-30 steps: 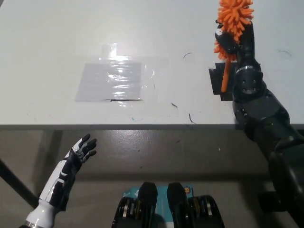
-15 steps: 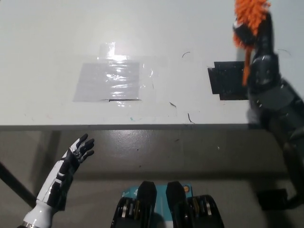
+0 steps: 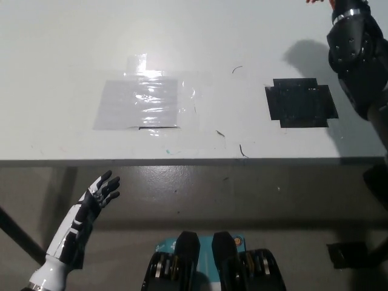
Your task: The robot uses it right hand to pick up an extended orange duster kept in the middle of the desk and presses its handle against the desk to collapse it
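Only a sliver of the orange duster [image 3: 313, 1] shows at the picture's top edge, right of the middle. My black right arm [image 3: 357, 48] reaches up along the right side of the white desk [image 3: 73, 54]. Its hand is cut off by the top edge, so the grip on the duster is hidden. The arm's shadow falls on the desk beside it. My white left hand [image 3: 100, 193] rests below the desk's front edge at the lower left, open, with its fingers spread and nothing in it.
A black tape patch [image 3: 301, 102] lies on the desk at the right, just left of my right arm. A clear glossy tape patch [image 3: 142, 103] sits left of the middle. The desk's front edge [image 3: 182, 161] crosses the picture, with dark floor below it.
My right arm has risen toward the top right, carrying the duster off the black patch and nearly out of the picture. The left hand has barely moved.
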You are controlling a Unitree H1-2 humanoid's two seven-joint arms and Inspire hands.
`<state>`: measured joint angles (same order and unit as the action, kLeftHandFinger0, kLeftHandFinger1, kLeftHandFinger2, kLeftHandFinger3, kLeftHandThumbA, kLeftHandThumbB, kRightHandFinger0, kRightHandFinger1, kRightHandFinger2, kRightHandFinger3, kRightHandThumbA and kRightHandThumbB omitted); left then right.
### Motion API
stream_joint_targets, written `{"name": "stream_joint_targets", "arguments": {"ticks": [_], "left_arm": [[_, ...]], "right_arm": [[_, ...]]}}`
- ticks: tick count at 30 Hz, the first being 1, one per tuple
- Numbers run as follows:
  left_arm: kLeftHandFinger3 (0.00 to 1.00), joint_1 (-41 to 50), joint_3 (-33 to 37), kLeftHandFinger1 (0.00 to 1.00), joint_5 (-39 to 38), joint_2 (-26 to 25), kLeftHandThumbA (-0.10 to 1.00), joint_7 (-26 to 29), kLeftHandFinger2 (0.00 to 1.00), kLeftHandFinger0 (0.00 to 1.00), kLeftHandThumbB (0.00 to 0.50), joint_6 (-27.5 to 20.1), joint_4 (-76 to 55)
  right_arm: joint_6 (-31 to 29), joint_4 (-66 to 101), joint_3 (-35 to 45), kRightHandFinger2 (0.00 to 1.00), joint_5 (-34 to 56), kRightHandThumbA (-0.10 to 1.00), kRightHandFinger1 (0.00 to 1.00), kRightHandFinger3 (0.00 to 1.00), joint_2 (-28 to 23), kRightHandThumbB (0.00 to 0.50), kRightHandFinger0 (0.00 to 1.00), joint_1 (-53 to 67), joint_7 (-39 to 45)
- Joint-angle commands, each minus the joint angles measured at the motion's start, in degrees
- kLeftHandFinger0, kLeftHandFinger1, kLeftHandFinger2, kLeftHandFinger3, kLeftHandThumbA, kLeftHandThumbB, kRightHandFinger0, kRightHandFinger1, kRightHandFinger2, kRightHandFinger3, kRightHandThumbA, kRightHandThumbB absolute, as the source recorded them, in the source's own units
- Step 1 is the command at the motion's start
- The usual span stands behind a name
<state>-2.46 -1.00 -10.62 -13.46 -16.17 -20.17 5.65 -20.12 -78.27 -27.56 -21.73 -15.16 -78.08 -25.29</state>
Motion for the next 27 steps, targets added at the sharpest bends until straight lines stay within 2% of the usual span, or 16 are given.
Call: {"name": "stream_joint_targets", "arguments": {"ticks": [1, 2, 3, 4, 5, 6, 7, 8, 11, 15, 17, 19, 22, 25, 26, 27], "left_arm": [[1.00, -0.47, -0.79, 1.00, -0.18, -1.21, 1.00, -0.13, 1.00, 1.00, 0.312, -1.03, -1.81], [1.00, -0.59, -0.74, 1.00, -0.43, -1.29, 1.00, -0.31, 1.00, 1.00, 0.310, -0.77, -2.01], [1.00, -0.75, -0.77, 1.00, -0.46, -1.30, 1.00, -0.30, 1.00, 1.00, 0.309, -0.76, -1.97], [1.00, -0.82, -0.77, 1.00, -0.30, -1.35, 1.00, -0.25, 1.00, 1.00, 0.308, -0.69, -1.90], [1.00, -0.80, -0.77, 1.00, -0.31, -1.41, 1.00, -0.23, 1.00, 1.00, 0.318, -0.32, -2.02], [1.00, -0.66, -0.81, 1.00, -0.19, -1.47, 1.00, -0.07, 1.00, 1.00, 0.332, 0.33, -2.32], [1.00, -0.56, -0.81, 1.00, -0.21, -1.51, 1.00, -0.11, 1.00, 1.00, 0.326, 0.24, -2.41], [1.00, -0.55, -0.85, 1.00, -0.10, -1.48, 1.00, -0.02, 1.00, 1.00, 0.325, 0.08, -2.46], [1.00, -0.76, -0.98, 1.00, -0.01, -1.37, 1.00, 0.11, 1.00, 1.00, 0.315, -0.63, -2.21], [1.00, -0.99, -1.16, 1.00, 0.08, -1.47, 1.00, 0.33, 1.00, 1.00, 0.334, -0.14, -2.24], [1.00, -1.01, -1.25, 1.00, -0.04, -1.54, 1.00, 0.36, 1.00, 1.00, 0.335, 0.15, -2.34], [1.00, -0.95, -1.37, 1.00, -0.41, -1.38, 1.00, 0.39, 1.00, 1.00, 0.336, 0.02, -2.10], [1.00, -1.11, -1.34, 1.00, -0.68, -1.41, 1.00, 0.08, 1.00, 1.00, 0.331, -0.58, -1.40], [1.00, -0.82, -1.33, 1.00, -0.57, -1.52, 1.00, 0.09, 1.00, 1.00, 0.320, -0.26, -1.75], [1.00, -0.89, -1.31, 1.00, -0.62, -1.48, 1.00, 0.03, 1.00, 1.00, 0.321, -0.42, -1.56], [1.00, -1.01, -1.33, 1.00, -0.50, -1.49, 1.00, 0.05, 1.00, 1.00, 0.325, -0.77, -1.30]], "right_arm": [[3.90, -1.19, -3.62, 0.70, -5.42, -0.10, 0.37, 0.72, -1.41, 0.203, 0.02, -5.04, 7.81], [5.23, -1.89, -3.87, 0.80, -4.92, -0.08, 0.50, 0.81, -1.31, 0.223, 0.17, -5.04, 11.24], [6.24, -2.38, -3.91, 0.93, -4.37, 0.09, 0.71, 0.95, -1.31, 0.234, 0.43, -5.24, 15.35], [7.80, -2.69, -4.38, 1.00, -4.36, 0.26, 0.96, 1.00, -1.33, 0.251, 0.80, -5.62, 20.05], [9.62, -3.00, -5.68, 1.00, -5.45, 0.41, 1.00, 1.00, -1.27, 0.283, 1.00, -6.01, 23.39], [11.44, -3.38, -7.15, 1.00, -6.71, 0.54, 1.00, 1.00, -1.09, 0.334, 1.00, -6.32, 26.50], [13.55, -3.96, -7.95, 1.00, -7.26, 0.61, 1.00, 1.00, -0.73, 0.392, 1.00, -6.49, 29.91], [14.60, -4.25, -8.38, 1.00, -7.47, 0.61, 1.00, 1.00, -0.54, 0.414, 1.00, -6.36, 31.53], [16.66, -4.77, -9.34, 1.00, -8.08, 0.67, 1.00, 1.00, -0.22, 0.437, 1.00, -6.17, 34.89], [17.91, -5.39, -8.85, 1.00, -6.63, 0.75, 1.00, 1.00, -0.90, 0.420, 1.00, -7.05, 47.07], [18.09, -5.40, -7.96, 1.00, -5.50, 0.76, 1.00, 1.00, -1.38, 0.434, 1.00, -7.60, 51.20], [17.74, -5.33, -8.05, 1.00, -5.59, 0.79, 1.00, 1.00, -1.69, 0.468, 1.00, -7.88, 53.78], [19.32, -5.18, -5.78, 1.00, -3.26, 0.77, 1.00, 1.00, -2.17, 0.499, 1.00, -8.30, 56.63], [19.69, -4.47, -2.78, 1.00, -0.14, 0.77, 1.00, 1.00, -2.93, 0.500, 1.00, -8.90, 59.38], [18.82, -3.99, -0.91, 1.00, 1.91, 0.80, 1.00, 1.00, -3.62, 0.500, 1.00, -9.50, 61.38], [18.26, -3.30, 1.52, 1.00, 4.50, 0.78, 1.00, 1.00, -4.24, 0.500, 1.00, -9.90, 62.77]]}}
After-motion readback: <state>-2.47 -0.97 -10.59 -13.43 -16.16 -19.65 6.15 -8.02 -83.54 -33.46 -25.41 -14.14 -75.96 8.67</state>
